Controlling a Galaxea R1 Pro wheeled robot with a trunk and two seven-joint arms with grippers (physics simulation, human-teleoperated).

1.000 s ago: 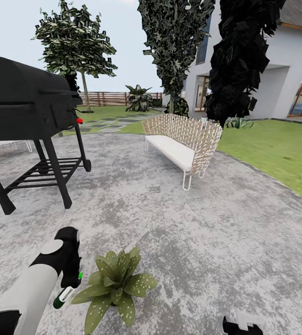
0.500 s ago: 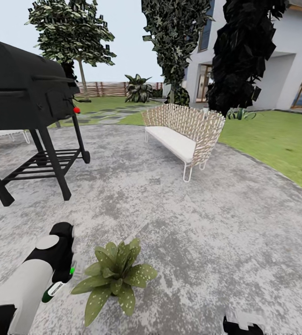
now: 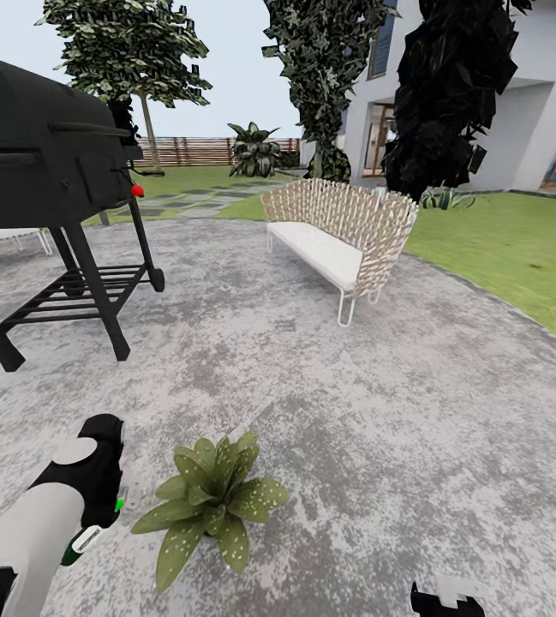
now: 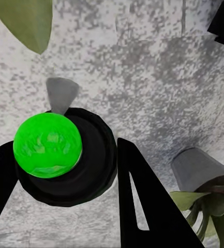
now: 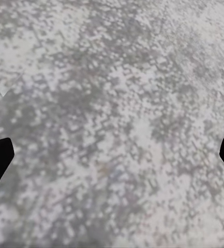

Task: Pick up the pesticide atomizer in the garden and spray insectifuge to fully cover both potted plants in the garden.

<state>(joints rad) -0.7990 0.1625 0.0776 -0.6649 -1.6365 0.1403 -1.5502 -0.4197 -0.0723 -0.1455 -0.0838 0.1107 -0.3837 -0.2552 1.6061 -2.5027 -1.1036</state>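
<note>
Black fingers point(image 4: 143, 206) of the left gripper point(image 4: 65, 170) stand on either side of the pesticide atomizer point(image 4: 60, 155), clamped on its dark round body; the left wrist view looks down on a bright green dome on top, with the pale grey nozzle cone projecting beyond it over the paving. In the head view the left gripper point(image 3: 98, 493) sits at about 8 o'clock of the frame, with the atomizer point(image 3: 85, 538) showing as a small green and white piece below the black wrist.

One potted plant point(image 3: 212, 501) lies just beside the gripper, at its 3 o'clock in the head view. Its speckled leaves spread low over the patio point(image 3: 415, 403), and the nearest leaf tips come close to the atomizer without visible contact. The left wrist view shows the plant's grey pot point(image 4: 197, 168) and some leaves near the outer finger, apart from it.

Open grey paving extends from the plant toward 12, 1 and 3 o'clock. The patio's curved edge meets the lawn point(image 3: 517, 248) at about 2 o'clock. A black barbecue grill point(image 3: 46, 180) on legs stands at 10 o'clock, well apart from the gripper. A woven bench point(image 3: 337, 236) with a white cushion stands at 12 to 1 o'clock near the patio edge. Trees, a wooden fence point(image 3: 188, 151) and a white house point(image 3: 539, 94) lie beyond.

The right gripper point(image 5: 112, 155) hangs over bare paving, fingertips wide apart at opposite borders of the right wrist view, holding nothing. Its black tip point(image 3: 445, 600) shows at 5 o'clock in the head view.
</note>
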